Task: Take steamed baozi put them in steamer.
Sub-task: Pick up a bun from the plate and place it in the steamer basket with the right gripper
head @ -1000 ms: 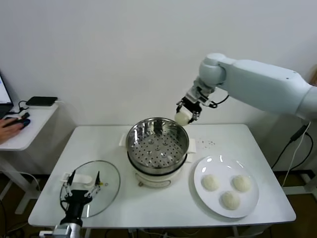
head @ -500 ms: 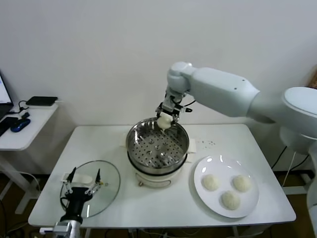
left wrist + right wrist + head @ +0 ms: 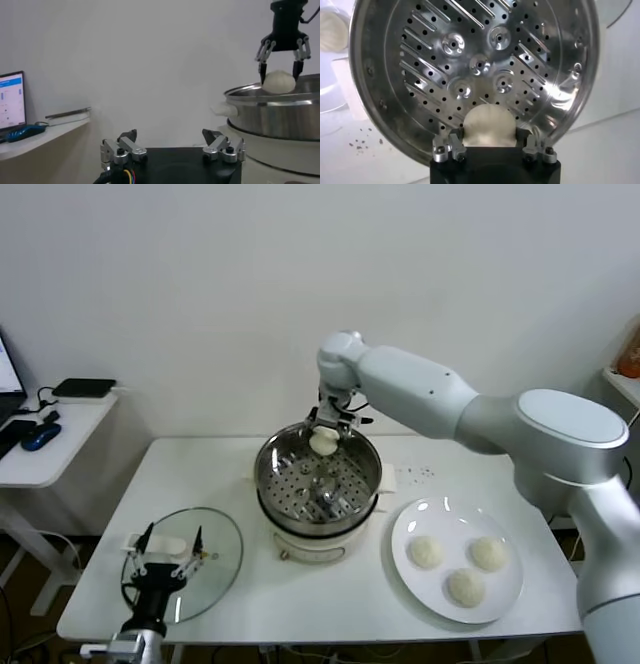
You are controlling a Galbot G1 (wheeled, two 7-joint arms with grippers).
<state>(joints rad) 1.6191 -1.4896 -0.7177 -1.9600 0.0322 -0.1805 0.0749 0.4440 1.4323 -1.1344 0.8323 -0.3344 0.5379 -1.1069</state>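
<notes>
One steamed baozi (image 3: 322,443) sits pinched in the right gripper (image 3: 323,436) just above the steamer's (image 3: 318,480) far rim, frame centre; three wait on the plate (image 3: 457,560) lower right; left gripper (image 3: 165,556) spread, lower left.

A plain white wall (image 3: 200,284) is standing behind the white desk (image 3: 200,474), and at the left a small white side table (image 3: 60,434) is carrying a dark flat device (image 3: 84,388) and a lit screen (image 3: 11,100).
</notes>
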